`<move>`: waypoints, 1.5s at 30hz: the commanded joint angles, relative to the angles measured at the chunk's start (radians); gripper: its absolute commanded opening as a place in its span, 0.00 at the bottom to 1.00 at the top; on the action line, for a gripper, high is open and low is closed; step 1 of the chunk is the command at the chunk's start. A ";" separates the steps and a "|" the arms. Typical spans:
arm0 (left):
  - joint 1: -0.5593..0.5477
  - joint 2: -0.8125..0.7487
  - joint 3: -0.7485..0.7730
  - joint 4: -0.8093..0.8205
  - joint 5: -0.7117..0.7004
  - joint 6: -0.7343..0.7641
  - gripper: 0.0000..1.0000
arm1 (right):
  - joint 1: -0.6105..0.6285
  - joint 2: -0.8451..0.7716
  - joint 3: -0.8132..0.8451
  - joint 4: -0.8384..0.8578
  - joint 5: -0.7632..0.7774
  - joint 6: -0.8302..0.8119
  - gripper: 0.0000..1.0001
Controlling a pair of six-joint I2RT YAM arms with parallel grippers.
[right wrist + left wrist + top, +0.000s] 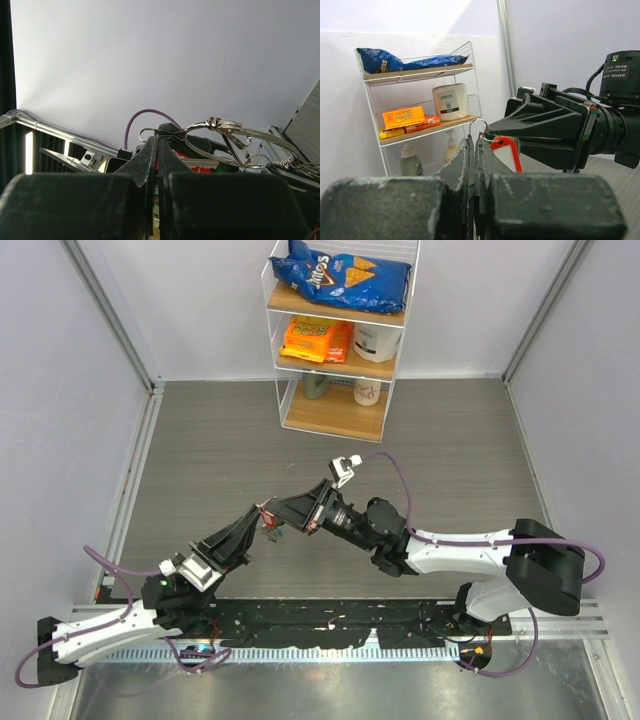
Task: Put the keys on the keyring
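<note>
Meeting tip to tip above the middle of the table [200, 460], the left tool [263, 524] and the right tool [305, 521] both have their fingers pressed together. From overhead, what lies between them is small: a red tag and some green bits show under the tips.

In the right wrist view we see the silver wire of the keyring [220, 134] running across the very tips of the right tool, which pinches it. A short hook of wire sticks out on one side, and larger loops fan out on the other, overlapping so much that we cannot count them.

In the left wrist view a thin loop of that wire stands just above the left tool's tips. A red key [507, 152] tag with a white label shows just beside them, its lower end hidden behind the fingers. We cannot tell whether the left tool nips the tag, the wire or neither.

At the far edge stands a shelf rack [320, 416] with a blue chip bag [340, 275] on top.
</note>
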 commanded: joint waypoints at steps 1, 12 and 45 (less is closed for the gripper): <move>-0.002 0.019 -0.040 0.058 0.015 0.006 0.00 | 0.012 0.001 0.051 0.072 0.006 0.027 0.06; -0.002 0.040 -0.037 0.067 -0.020 0.011 0.00 | 0.021 0.002 0.069 0.072 0.006 0.030 0.06; -0.004 0.147 0.035 -0.086 0.264 0.014 0.00 | -0.017 -0.288 0.005 -0.202 0.009 -0.071 0.06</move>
